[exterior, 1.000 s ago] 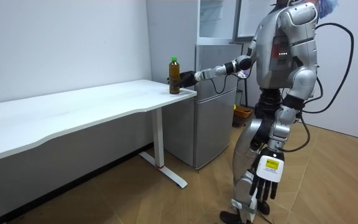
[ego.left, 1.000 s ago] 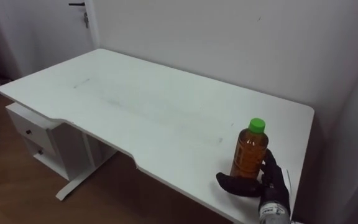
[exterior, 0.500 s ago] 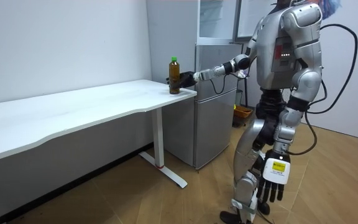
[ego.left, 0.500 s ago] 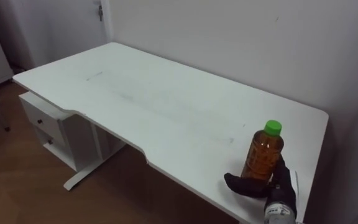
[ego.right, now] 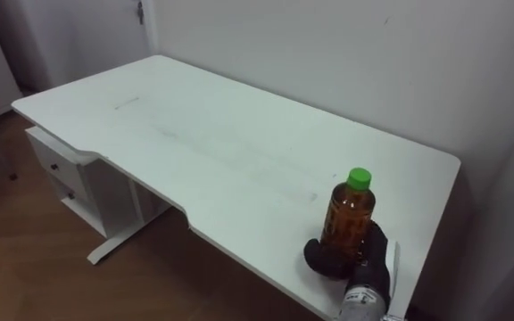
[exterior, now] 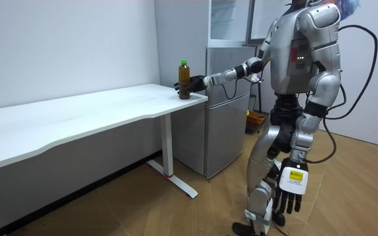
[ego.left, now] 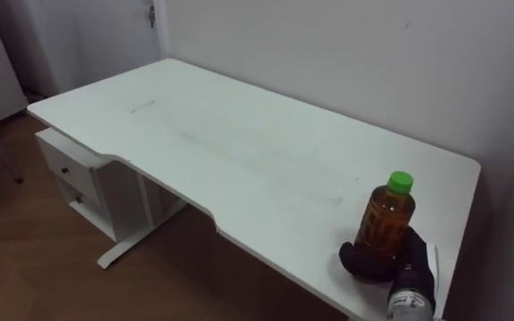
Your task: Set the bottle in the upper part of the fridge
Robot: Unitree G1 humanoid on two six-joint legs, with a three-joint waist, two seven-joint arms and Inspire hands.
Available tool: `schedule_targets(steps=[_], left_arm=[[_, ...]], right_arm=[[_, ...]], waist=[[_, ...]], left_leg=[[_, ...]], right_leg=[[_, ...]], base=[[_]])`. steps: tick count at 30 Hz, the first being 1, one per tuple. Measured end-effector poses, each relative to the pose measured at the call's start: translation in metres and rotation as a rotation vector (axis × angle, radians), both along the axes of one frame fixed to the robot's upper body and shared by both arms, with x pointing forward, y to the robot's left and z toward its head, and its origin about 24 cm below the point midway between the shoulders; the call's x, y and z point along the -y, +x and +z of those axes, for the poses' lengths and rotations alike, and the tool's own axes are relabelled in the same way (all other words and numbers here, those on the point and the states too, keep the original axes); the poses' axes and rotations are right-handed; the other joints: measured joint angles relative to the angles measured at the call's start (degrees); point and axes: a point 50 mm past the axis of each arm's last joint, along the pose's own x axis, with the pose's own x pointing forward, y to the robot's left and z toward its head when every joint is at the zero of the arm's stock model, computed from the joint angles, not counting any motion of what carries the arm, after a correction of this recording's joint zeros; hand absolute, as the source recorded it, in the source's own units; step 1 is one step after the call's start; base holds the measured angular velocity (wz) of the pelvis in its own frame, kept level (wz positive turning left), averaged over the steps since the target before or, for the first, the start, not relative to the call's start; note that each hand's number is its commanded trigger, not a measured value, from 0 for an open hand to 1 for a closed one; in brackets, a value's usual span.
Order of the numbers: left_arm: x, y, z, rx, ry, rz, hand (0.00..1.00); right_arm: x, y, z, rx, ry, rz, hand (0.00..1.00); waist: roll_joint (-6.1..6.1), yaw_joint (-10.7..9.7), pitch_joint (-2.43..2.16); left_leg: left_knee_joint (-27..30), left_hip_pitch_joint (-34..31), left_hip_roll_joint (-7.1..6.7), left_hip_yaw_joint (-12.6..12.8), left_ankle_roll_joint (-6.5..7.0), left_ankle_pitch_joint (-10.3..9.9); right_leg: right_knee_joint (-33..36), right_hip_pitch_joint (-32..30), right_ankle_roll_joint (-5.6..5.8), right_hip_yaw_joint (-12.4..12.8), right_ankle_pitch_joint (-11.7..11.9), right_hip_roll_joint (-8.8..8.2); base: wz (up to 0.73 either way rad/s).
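Clear plastic bottle (ego.left: 386,225), amber-brown liquid, green screw cap. Upright on the white table (ego.left: 239,134), near the corner at its fridge end. Right hand (ego.left: 410,261) has dark fingers curled round the lower half. Grey two-door fridge (exterior: 225,111) stands just beside that table end; its upper compartment looks open, with pale shelves showing.

The right hand (ego.left: 413,267) has matt black fingers (ego.left: 361,264); within them stands a glossy clear-plastic bottle of amber liquid (ego.left: 384,230) (smooth green plastic cap (ego.left: 401,182)). Under them, a smooth matt white desk (ego.left: 239,147), faintly scuffed.
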Motion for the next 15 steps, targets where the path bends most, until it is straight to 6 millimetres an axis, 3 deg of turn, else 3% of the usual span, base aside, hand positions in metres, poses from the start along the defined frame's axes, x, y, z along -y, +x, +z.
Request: schedule_targets(steps=[11,15], left_arm=[[0.0003,0.0021,0.0001,0.015,-0.006,0.006,0.00],[-0.0001,0.0022,0.0002,0.020,-0.004,0.007,0.00]], right_arm=[[0.0014,0.0015,-0.0011,-0.014,0.064,-0.017,1.00],[-0.0006,0.0037,0.0028,-0.001,0.080,0.002,1.00]], waist=[[-0.62,0.01,0.43],[-0.89,0.03,0.34]], left_leg=[[0.04,-0.11,-0.03,0.15,0.00,0.00],[-0.20,-0.57,0.15,1.07,0.14,0.17]], right_leg=[[0.03,-0.22,0.01,1.42,-0.01,0.02],[0.10,-1.14,-0.02,2.47,0.00,-0.04]], base=[[-0.01],[-0.10]])
